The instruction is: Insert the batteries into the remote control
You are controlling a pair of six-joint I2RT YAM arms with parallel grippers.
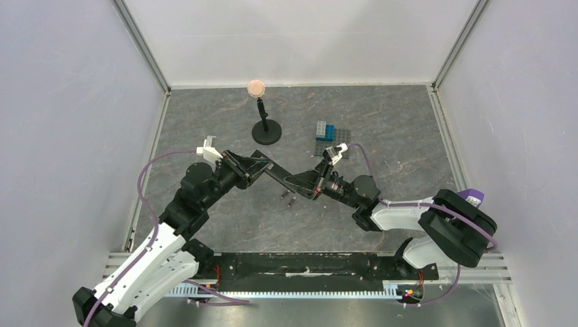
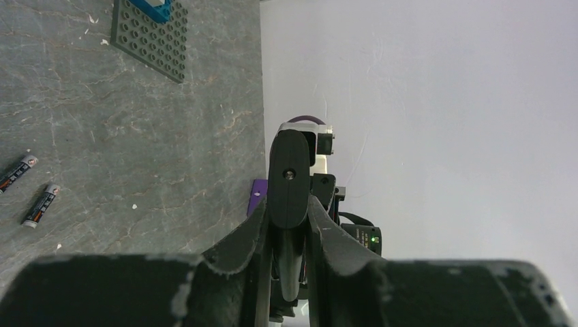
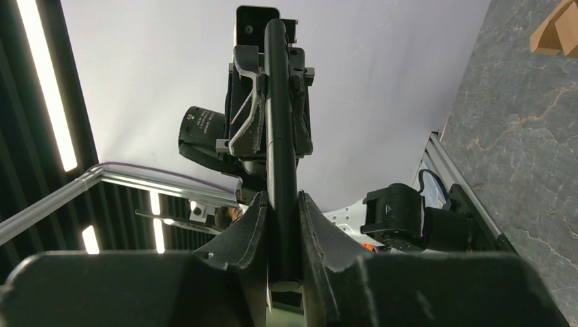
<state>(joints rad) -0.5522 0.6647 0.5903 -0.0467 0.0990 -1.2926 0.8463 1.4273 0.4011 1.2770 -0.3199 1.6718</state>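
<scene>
The remote control [image 1: 281,176], a long slim black bar, hangs above the table, held at both ends. My left gripper [image 1: 262,167] is shut on its left end and my right gripper [image 1: 301,182] is shut on its right end. In the left wrist view the remote [image 2: 289,180] shows end-on between my left gripper's fingers [image 2: 290,221]. In the right wrist view the remote [image 3: 279,136] runs away from my right gripper [image 3: 281,214] to the left gripper at its far end. Two batteries [image 1: 287,198] lie on the table just below the remote, also in the left wrist view [image 2: 17,172] [image 2: 42,204].
A black stand [image 1: 266,131] with a round pinkish top stands at the back centre. A grey studded baseplate [image 1: 332,133] with blue bricks lies behind the right gripper, also in the left wrist view [image 2: 153,37]. A brown cardboard piece [image 3: 555,27] lies on the table.
</scene>
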